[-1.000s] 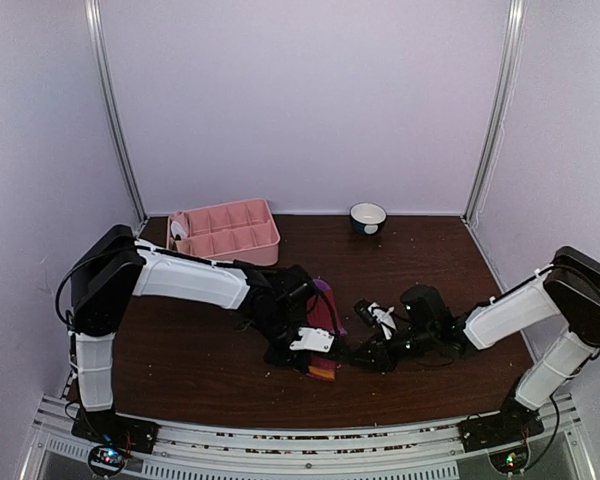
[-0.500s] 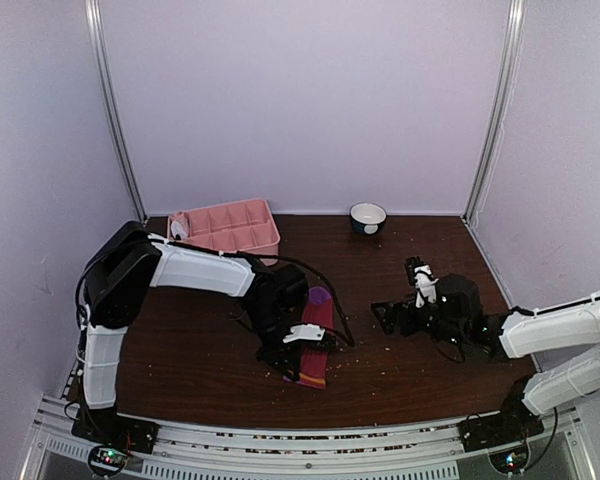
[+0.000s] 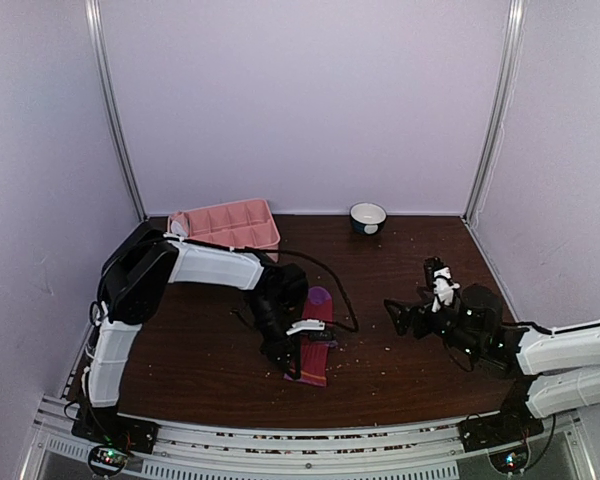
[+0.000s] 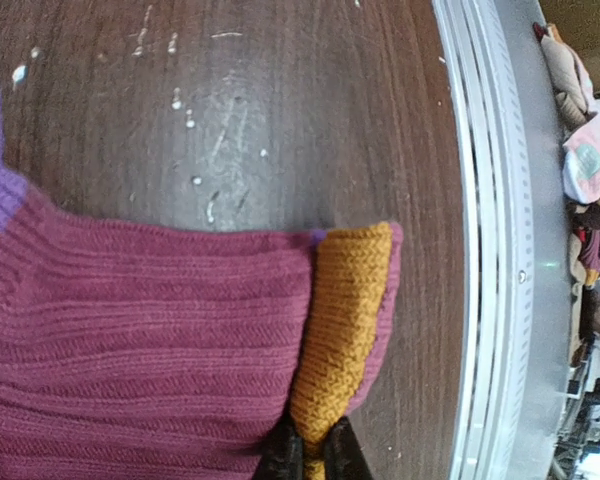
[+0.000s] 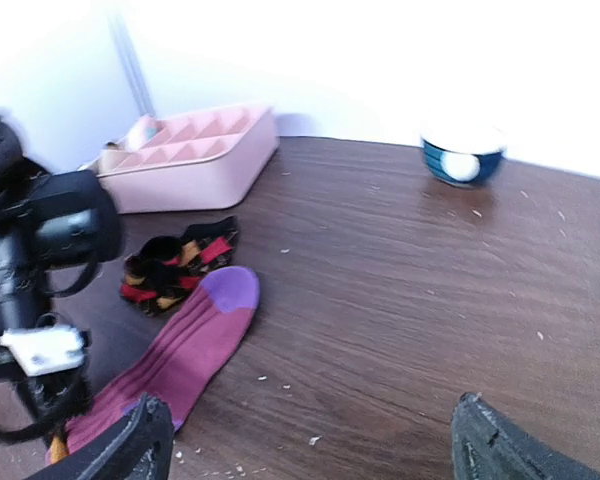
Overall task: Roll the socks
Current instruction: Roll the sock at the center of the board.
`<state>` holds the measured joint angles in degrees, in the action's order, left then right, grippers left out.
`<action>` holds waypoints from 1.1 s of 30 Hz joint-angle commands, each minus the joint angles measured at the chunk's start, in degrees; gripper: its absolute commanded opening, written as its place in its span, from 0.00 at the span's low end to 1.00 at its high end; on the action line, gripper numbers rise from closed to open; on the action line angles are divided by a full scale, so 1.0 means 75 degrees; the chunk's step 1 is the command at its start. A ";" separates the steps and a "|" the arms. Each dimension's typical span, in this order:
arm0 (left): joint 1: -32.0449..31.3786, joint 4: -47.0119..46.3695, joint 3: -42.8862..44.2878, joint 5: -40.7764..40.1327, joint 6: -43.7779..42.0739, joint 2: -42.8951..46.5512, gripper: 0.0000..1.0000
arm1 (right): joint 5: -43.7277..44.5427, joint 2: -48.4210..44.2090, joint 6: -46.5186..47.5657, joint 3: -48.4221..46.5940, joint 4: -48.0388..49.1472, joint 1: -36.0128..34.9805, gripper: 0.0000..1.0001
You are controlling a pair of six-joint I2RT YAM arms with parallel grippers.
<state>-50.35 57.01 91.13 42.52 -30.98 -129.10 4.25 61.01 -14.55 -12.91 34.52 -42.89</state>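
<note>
A magenta-pink sock (image 3: 315,335) with a purple toe lies flat along the table, its toe pointing away from the arms. In the left wrist view its ribbed body (image 4: 150,330) ends in an orange cuff (image 4: 350,310). My left gripper (image 4: 315,445) is shut on that cuff, and in the top view it (image 3: 305,358) sits over the sock's near end. A black sock with red and yellow diamonds (image 5: 175,262) lies crumpled beside the pink sock's toe (image 5: 230,290). My right gripper (image 5: 315,445) is open and holds nothing. It (image 3: 398,315) hangs well to the right of the socks.
A pink compartment tray (image 3: 225,225) stands at the back left, also in the right wrist view (image 5: 190,150). A blue and white bowl (image 3: 368,217) sits at the back centre. The metal rail (image 4: 490,250) of the table's near edge runs close to the sock's cuff. Small crumbs dot the wood.
My right gripper has opened, let go of the sock's near end and drawn back to the right. The pink sock now lies straighter, and the left gripper keeps its hold on the cuff.
</note>
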 commanded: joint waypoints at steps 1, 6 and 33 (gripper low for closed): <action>0.0243 0.0702 0.0401 -0.0198 0.0374 -0.0942 0.00 | -0.0404 0.0283 0.1979 -0.0035 -0.0291 -0.1136 0.92; 0.0366 0.1083 0.0639 -0.0035 0.0430 -0.1310 0.00 | 0.0275 0.1186 0.2740 -0.0318 -0.0734 -0.3040 0.84; 0.0385 0.0617 0.0615 -0.1285 0.0447 -0.1338 0.00 | -0.0498 0.5709 0.4058 -0.3490 -0.1125 -0.3960 0.33</action>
<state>-47.83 65.04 97.19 48.42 -26.28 -135.39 0.97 102.72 16.08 -40.10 25.96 -73.65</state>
